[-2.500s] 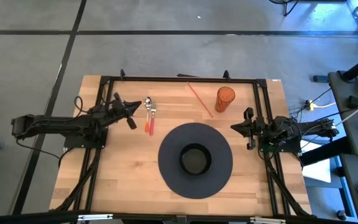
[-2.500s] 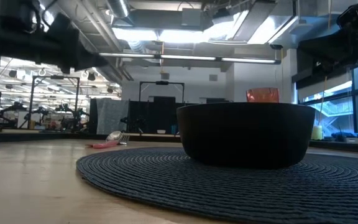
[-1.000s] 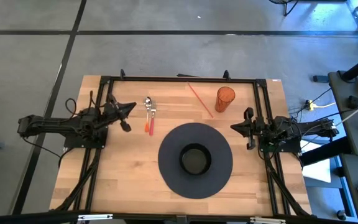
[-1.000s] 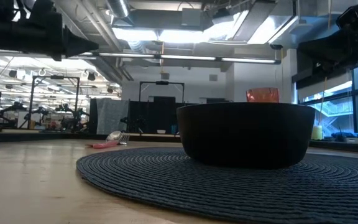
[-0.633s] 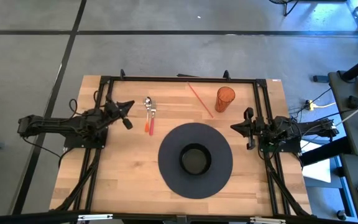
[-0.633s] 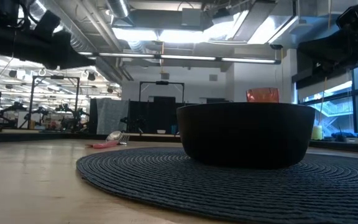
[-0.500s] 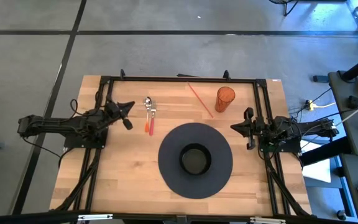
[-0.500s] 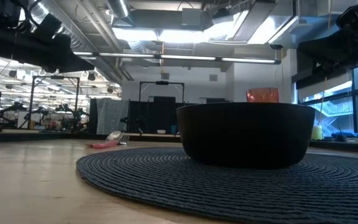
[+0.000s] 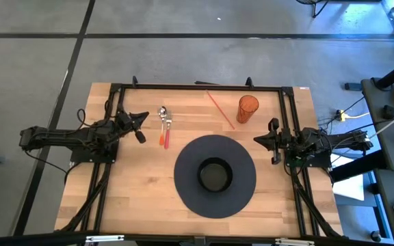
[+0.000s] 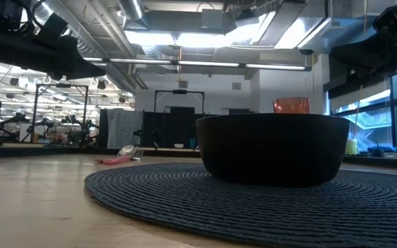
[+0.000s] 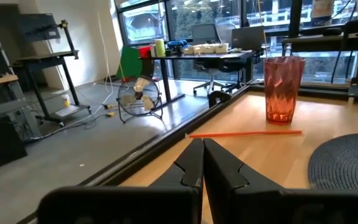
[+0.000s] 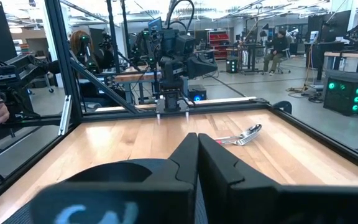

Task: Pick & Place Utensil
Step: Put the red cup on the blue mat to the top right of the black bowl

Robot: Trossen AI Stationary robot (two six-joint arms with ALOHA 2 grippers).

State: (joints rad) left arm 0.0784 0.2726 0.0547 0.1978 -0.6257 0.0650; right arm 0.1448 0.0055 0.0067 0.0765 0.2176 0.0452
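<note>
Nothing of the pick-and-place looks done yet: nearest the low camera lies the round dark woven mat (image 9: pixel 215 176) with the black bowl (image 9: pixel 215 175) at its centre, and the bowl appears to hold nothing, though from table height its inside is hidden. Beyond the mat's far-left edge, on bare wood, lie two utensils side by side, a spoon with an orange handle and a fork with a red one, their silver heads pointing away from the mat and their handles toward it, flat and apart from the mat; in the right wrist view they show as a small bright shape on the boards. The left pincer (image 9: pixel 138 123) hangs just beside them on the left, fingers pressed together and holding nothing, so the grasp, the lift and the carry are all still to come. The right pincer (image 9: pixel 265 139) waits at the right edge of the bench (image 9: pixel 135 198), likewise closed and empty. Farther back stand an orange faceted cup (image 9: pixel 247 108) and a thin orange straw (image 9: pixel 220 110) lying slantwise between cup and utensils, well apart from the latter. For room to move, I judge the stretch between utensils and bowl open, with only the mat's low rim to cross; the black frame rails (image 9: pixel 197 87) along the bench's sides and far edge bound the reach, and the left arm's own rail sits close behind its wrist.
</note>
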